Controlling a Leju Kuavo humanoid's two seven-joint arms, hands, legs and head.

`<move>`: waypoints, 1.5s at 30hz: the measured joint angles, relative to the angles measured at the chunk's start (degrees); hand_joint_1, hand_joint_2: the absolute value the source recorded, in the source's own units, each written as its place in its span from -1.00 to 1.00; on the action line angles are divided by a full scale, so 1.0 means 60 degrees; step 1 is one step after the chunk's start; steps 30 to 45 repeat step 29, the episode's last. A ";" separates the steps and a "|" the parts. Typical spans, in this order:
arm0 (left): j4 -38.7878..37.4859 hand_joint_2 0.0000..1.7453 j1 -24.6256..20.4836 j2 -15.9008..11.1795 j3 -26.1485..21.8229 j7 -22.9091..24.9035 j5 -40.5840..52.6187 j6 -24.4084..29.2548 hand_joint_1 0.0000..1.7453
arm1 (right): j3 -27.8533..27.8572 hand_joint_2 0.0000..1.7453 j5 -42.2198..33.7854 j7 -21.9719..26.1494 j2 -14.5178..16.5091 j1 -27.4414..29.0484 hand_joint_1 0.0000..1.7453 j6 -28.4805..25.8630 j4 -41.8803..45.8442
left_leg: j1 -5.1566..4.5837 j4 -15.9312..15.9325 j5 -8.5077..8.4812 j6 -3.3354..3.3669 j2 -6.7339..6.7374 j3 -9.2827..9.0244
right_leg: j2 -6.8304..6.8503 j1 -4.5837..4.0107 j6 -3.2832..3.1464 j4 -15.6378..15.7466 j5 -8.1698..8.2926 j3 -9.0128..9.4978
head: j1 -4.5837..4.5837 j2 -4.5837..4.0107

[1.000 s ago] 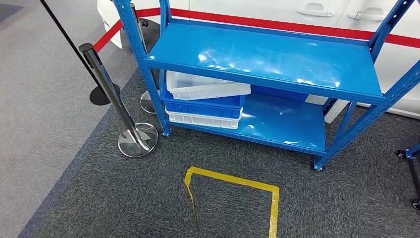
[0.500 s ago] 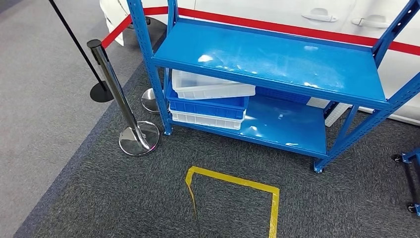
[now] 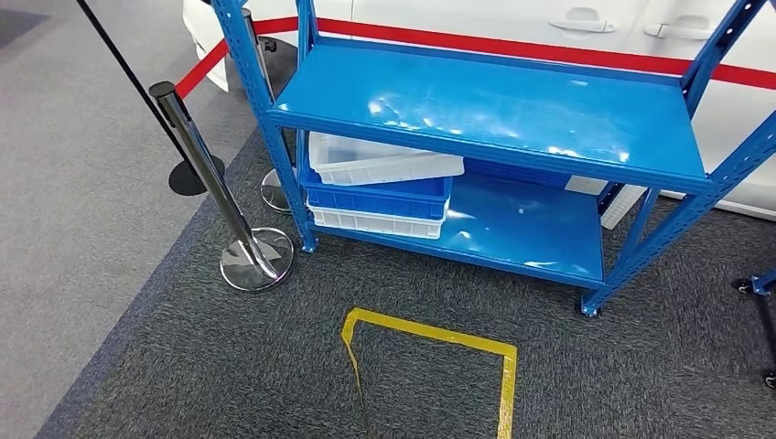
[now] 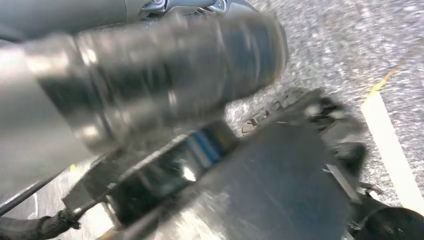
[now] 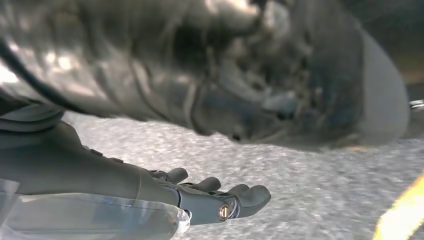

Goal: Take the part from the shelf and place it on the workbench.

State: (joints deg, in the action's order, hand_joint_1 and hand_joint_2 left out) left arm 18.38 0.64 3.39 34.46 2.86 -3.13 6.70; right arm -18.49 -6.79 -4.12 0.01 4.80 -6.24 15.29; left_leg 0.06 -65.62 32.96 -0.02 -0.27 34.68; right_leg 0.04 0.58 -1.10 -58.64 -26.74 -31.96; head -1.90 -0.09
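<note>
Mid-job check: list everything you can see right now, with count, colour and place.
Shelf: one, blue, two levels, straight ahead on the carpet.
Bins: three stacked, white over blue over white, left end of the lower level.
White part: one, behind the shelf's right post, mostly hidden.
Stanchions: two chrome posts left of the shelf, plus a black base further left.
Red belt: one, running behind the shelf.
Car: one, white, behind the belt.
Yellow tape: one open outline on the carpet before the shelf.
Blue frame: one, right edge.
Right hand: dark fingers extended, holding nothing, over the carpet.
Left hand: too blurred to tell.
</note>
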 joint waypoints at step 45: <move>0.0312 -1.00 0.1326 -0.0521 -0.4940 -0.0481 0.0507 -0.1077 -1.00 | 0.2480 -1.00 0.1120 0.0615 -0.0059 0.0540 -1.00 0.1022 0.1327 | -0.0104 0.1414 -0.0759 0.0306 0.0022 -0.0726 | -0.0006 -0.0082 0.0168 0.0197 0.0041 0.0080 | 0.0036 0.0000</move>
